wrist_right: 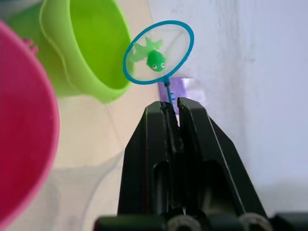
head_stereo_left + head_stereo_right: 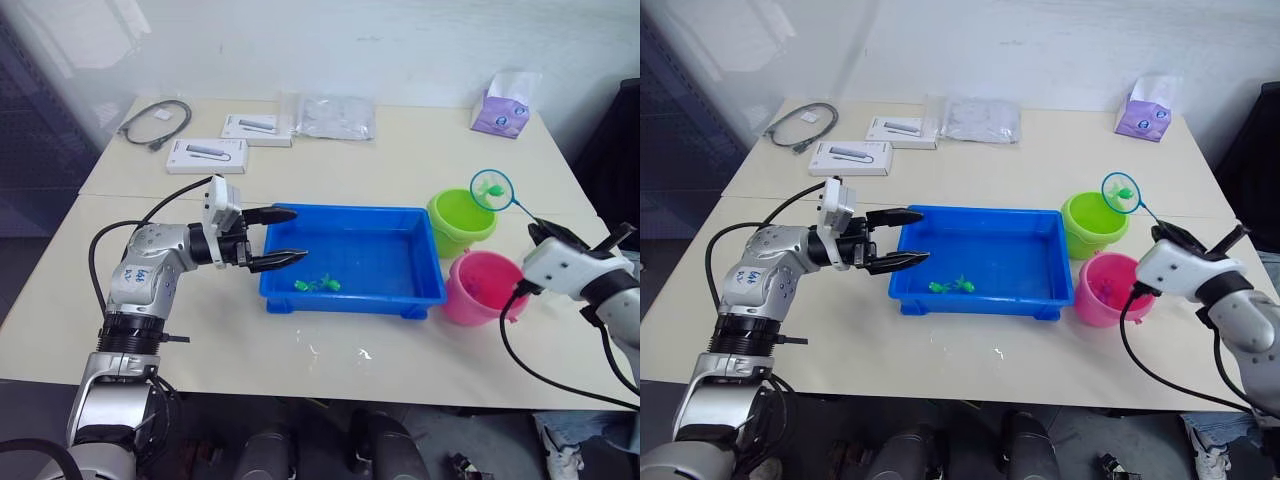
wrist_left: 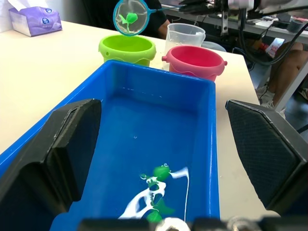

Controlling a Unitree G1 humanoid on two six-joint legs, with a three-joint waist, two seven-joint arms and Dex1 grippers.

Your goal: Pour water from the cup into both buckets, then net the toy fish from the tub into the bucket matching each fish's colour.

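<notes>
Right pincer (image 1: 172, 108) is clamped on the thin stick of the net (image 2: 491, 187), whose hoop hangs just above the green bucket (image 2: 461, 221) with a green fish (image 1: 155, 59) in its mesh. Light and slippery, the fish should tip out easily; the springy stick wants a firm hold. Left pincer (image 2: 282, 237) waits, fingers apart, over the tub (image 2: 352, 289) beside that bucket.

Bright even light; left edge glare-hazed.

cup (image 3: 185, 36) mostly hidden behind pink bucket (image 3: 194, 61). Green fish (image 2: 318, 284) in tub (image 2: 352, 296) clumped, count unclear. Pink bucket contents indistinct.
</notes>
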